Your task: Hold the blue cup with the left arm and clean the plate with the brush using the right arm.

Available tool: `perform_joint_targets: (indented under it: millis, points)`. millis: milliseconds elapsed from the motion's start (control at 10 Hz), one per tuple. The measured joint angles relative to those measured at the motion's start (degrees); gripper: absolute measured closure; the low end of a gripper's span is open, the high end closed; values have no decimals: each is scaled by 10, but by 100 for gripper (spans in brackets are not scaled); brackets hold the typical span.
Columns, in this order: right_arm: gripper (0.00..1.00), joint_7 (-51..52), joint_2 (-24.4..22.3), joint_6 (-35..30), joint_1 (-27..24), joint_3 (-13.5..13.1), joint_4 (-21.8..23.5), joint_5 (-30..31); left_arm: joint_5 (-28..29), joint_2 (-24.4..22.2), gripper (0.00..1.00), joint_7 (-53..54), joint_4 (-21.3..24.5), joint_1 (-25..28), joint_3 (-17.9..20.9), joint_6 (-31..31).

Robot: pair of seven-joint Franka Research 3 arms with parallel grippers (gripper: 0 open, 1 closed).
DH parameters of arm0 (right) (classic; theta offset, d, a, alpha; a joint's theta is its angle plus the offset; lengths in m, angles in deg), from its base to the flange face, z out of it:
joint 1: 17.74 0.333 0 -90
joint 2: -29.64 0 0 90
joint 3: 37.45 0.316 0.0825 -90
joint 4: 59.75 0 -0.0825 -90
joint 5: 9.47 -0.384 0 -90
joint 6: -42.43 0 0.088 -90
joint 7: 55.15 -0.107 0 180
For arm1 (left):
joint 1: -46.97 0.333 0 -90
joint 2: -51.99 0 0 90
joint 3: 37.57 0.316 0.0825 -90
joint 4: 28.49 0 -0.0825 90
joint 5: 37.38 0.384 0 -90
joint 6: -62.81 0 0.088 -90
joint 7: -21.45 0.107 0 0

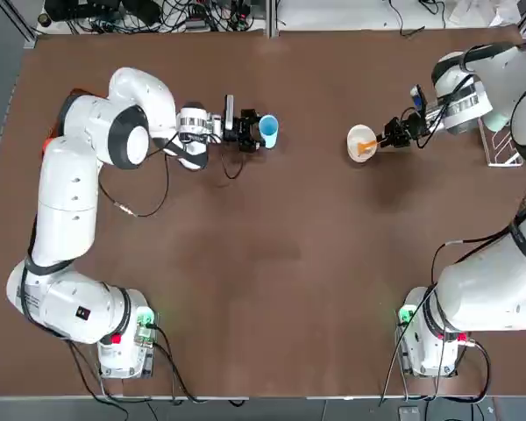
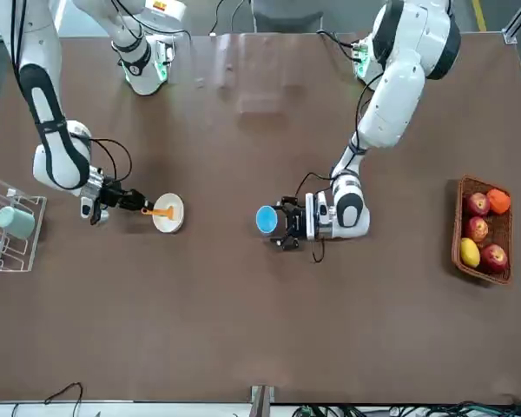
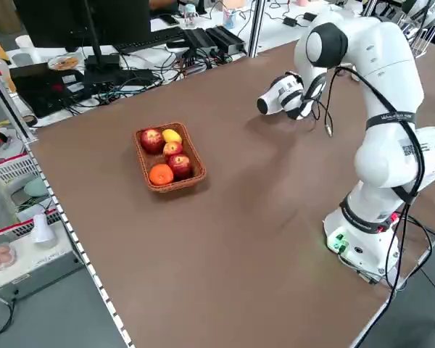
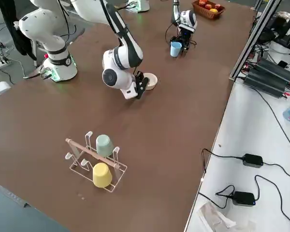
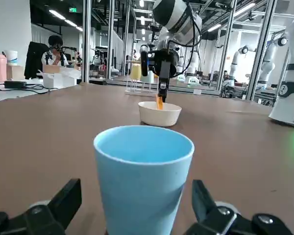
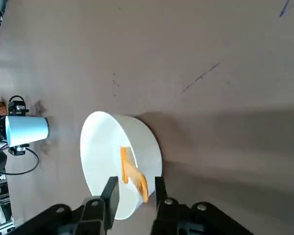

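Blue cup [image 5: 139,176], left gripper [image 5: 136,188] open; brush [image 6: 133,172] in plate [image 6: 100,152], top view's nine o'clock from open right gripper [image 6: 136,182]; gripping and cleaning are outstanding.

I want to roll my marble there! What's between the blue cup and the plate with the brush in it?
Just bare table between the blue cup and plate, seen from above.
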Motion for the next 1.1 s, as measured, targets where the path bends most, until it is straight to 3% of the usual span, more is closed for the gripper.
perform_joint_targets:
  millis: [1100]
  points:
    - [82,5,0,0,-1,0,0,0,-10,7,2,0,-18,-19,0,-11]
